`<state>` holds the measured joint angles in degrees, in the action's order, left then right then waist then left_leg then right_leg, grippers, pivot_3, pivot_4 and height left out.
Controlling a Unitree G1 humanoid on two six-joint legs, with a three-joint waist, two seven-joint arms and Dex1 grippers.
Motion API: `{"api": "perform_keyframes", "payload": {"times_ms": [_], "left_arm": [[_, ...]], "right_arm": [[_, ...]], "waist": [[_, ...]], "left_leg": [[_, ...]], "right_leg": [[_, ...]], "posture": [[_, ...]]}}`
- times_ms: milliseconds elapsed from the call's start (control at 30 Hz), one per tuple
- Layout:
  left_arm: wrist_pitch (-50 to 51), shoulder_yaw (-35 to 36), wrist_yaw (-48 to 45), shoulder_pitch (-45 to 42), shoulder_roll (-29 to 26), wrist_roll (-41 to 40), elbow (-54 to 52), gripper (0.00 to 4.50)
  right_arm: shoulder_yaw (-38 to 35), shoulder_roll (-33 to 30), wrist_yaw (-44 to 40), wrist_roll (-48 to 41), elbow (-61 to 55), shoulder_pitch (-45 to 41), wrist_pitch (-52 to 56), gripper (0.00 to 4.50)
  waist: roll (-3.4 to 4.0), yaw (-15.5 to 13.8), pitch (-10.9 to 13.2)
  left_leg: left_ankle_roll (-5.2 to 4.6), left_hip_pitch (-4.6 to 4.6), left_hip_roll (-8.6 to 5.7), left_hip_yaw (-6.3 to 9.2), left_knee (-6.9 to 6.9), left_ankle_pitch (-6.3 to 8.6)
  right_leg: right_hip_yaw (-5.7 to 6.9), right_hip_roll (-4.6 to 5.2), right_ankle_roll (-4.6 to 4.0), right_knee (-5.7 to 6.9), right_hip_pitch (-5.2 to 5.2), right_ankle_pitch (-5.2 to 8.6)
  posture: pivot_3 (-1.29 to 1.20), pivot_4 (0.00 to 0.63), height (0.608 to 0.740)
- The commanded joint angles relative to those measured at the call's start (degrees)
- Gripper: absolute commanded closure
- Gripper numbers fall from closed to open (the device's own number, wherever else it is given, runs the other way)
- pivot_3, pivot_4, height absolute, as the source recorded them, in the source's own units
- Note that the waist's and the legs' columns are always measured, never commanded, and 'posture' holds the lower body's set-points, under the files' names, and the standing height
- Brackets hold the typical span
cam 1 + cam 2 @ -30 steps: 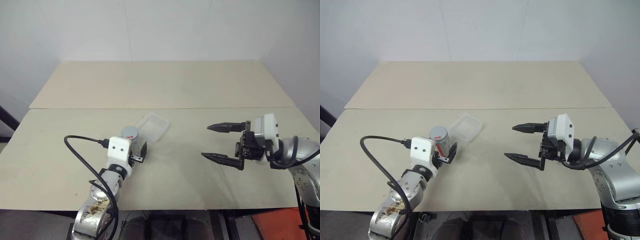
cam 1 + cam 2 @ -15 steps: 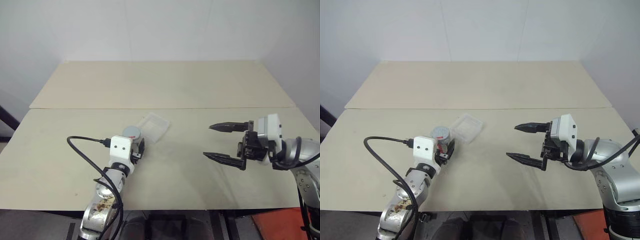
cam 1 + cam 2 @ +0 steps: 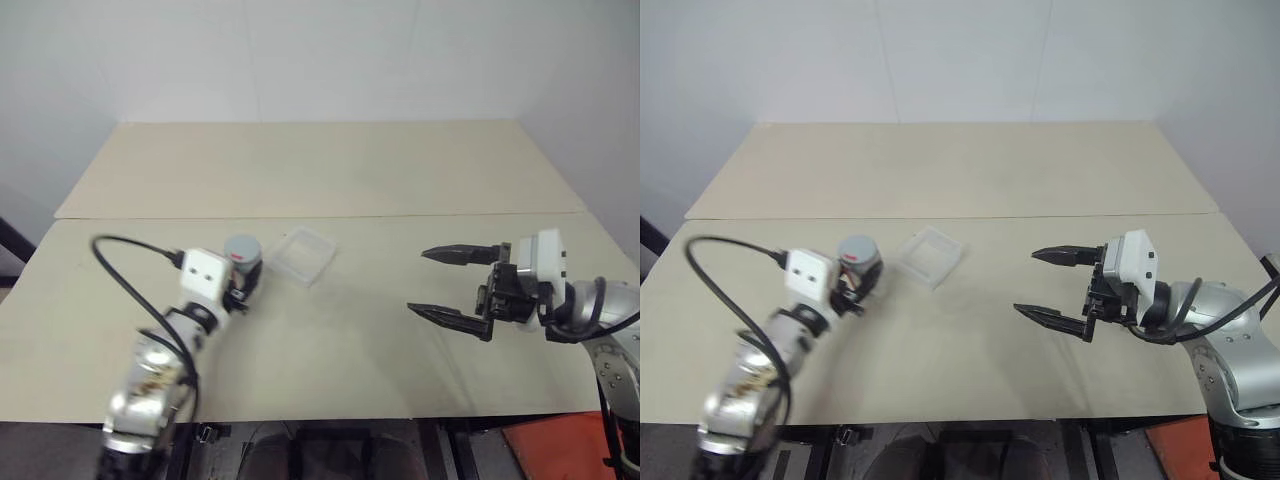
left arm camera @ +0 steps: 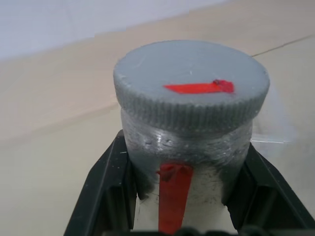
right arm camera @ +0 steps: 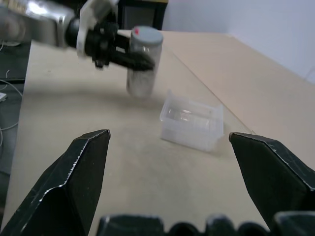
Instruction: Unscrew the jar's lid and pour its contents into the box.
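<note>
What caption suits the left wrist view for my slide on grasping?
Left gripper shut on the jar, grey lid on and marked with red tape.

Beige table (image 3: 330,170), white wall (image 3: 320,50)

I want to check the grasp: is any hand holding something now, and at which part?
The left hand holds the jar by its clear body, just under the grey lid. The right hand is open and holds nothing.

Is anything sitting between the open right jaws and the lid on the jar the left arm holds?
Yes, the clear box. It sits on the table between the right gripper and the lid of the jar.
</note>
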<state>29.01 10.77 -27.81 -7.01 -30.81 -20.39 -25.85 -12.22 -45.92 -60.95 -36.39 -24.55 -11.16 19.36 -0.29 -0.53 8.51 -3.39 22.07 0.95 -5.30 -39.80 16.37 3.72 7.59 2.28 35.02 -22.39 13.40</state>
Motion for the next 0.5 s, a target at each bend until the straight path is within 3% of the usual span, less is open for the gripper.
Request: {"api": "perform_keyframes", "payload": {"times_ms": [33,233,500], "left_arm": [[1.5,5.3,-12.8,-2.8,-5.8,-10.2,2.7,2.52],[-0.6,3.3,-29.1,-9.3,-12.3,-15.8,11.1,2.52],[-6.7,-8.6,-38.6,-21.3,-7.5,-10.8,22.9,2.52]], "right_arm": [[0.3,0.6,0.6,-1.9,-1.1,-3.2,0.3,0.0],[2.2,1.8,1.8,-4.8,-0.5,-8.9,4.6,0.0],[8.9,6.2,8.5,-7.6,0.0,-21.1,14.7,0.0]], "waist": [[-0.01,0.0,0.0],[-0.01,-0.3,0.0],[-0.01,-0.1,0.0]], "left_leg": [[0.0,0.01,0.0,0.01,-0.01,0.0],[0.06,0.1,-0.04,0.02,0.0,-0.04],[0.1,0.12,-0.09,0.0,0.0,-0.07]], "right_leg": [[0.01,0.0,0.01,-0.01,0.02,0.0],[0.15,-0.04,0.02,0.02,0.0,0.0],[0.15,-0.13,0.03,0.12,0.0,-0.01]], "posture": [[0.0,0.15,0.74],[0.0,0.15,0.74],[0.0,0.15,0.74]]}}
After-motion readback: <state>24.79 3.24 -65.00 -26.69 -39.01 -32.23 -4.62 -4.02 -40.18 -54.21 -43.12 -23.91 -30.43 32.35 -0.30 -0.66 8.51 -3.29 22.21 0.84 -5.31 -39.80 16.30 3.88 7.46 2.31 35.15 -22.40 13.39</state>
